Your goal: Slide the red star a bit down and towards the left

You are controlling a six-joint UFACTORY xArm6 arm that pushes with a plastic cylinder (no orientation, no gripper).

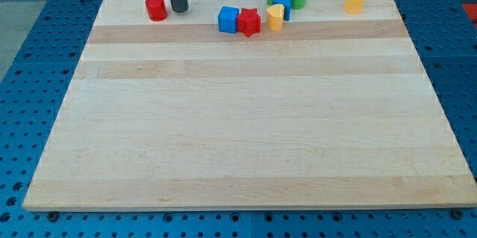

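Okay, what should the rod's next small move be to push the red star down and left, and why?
Probably swing my tip around to the star's upper right. It now sits beside the red cylinder, well to the view's left of the red star, with the blue cube touching the star's left side.

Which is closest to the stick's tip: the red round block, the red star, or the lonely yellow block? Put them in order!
From my tip:
1. Red round block, just to the view's left.
2. Red star, to the view's right, beside the blue cube.
3. Yellow block, far toward the view's top right.
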